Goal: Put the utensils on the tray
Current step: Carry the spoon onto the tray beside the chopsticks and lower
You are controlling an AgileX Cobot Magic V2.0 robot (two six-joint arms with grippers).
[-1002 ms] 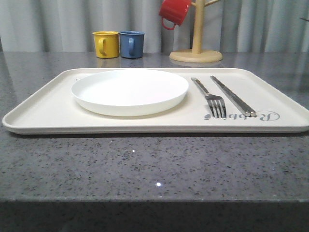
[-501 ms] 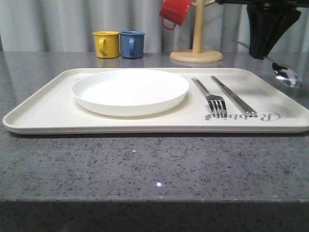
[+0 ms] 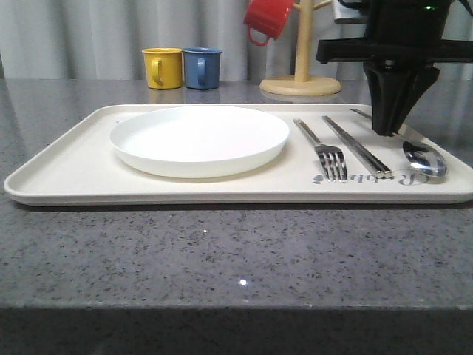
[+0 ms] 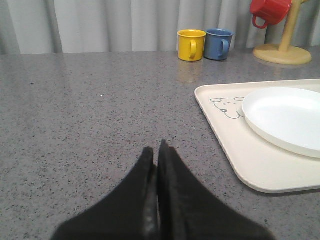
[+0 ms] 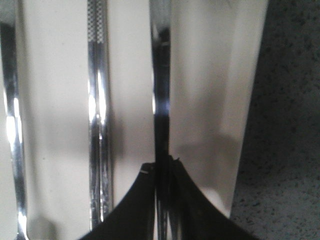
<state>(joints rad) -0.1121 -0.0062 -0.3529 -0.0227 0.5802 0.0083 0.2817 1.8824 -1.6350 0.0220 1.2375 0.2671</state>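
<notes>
A grey speckled stone table (image 3: 222, 259) stands before pale curtains (image 3: 74, 37). The cream tray (image 3: 66, 166) fills the frame's middle. At its right end, near the rim, lies the spoon (image 3: 423, 157), its handle pinched in the closed right gripper (image 3: 387, 127). The left gripper (image 4: 156, 155), closed and empty, is over bare table.

fork (image 3: 322, 146), chopsticks (image 3: 357, 146), spoon (image 3: 423, 157) (parallel) and plate (image 3: 199, 137) on tray (image 3: 70, 168).

Spoon (image 3: 424, 157) handle behind right hand (image 3: 389, 126)
</notes>
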